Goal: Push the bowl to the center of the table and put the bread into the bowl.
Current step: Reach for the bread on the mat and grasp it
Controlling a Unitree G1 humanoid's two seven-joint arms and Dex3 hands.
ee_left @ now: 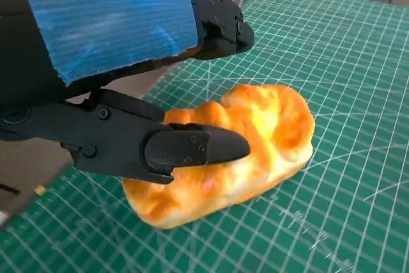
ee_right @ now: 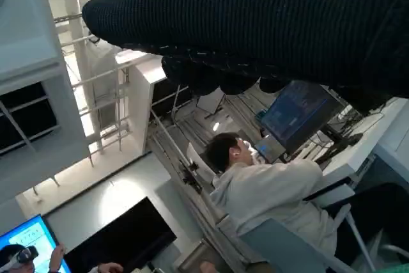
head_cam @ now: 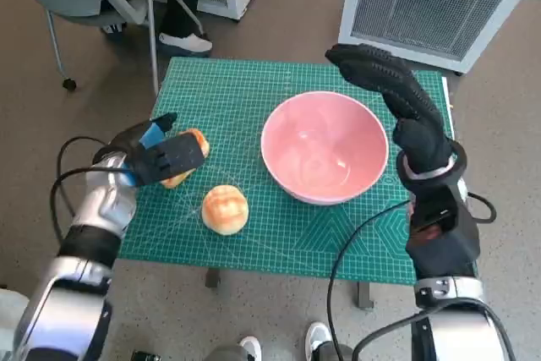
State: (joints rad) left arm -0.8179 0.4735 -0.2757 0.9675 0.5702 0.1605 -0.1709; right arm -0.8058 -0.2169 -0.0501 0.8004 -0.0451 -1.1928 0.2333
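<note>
Two breads: left hand (head_cam: 161, 156) fingers (ee_left: 192, 147) open at bread (ee_left: 255, 139) near table (head_cam: 245, 82) left edge; right hand (head_cam: 393, 90) hovering open beside pink bowl (head_cam: 324, 148); no legible writing.

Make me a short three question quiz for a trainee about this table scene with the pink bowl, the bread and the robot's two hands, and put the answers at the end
1. True or false: the pink bowl already holds a piece of bread.
2. Which hand is at the elongated bread near the mat's edge? A) left hand B) right hand C) neither
3. Fill in: the round bun lies on the green ____.

Key
1. False. The bowl is empty.
2. A. The left hand has its open fingers at that bread; the right hand is raised beside the bowl, holding nothing.
3. mat: the green cutting mat.
</note>
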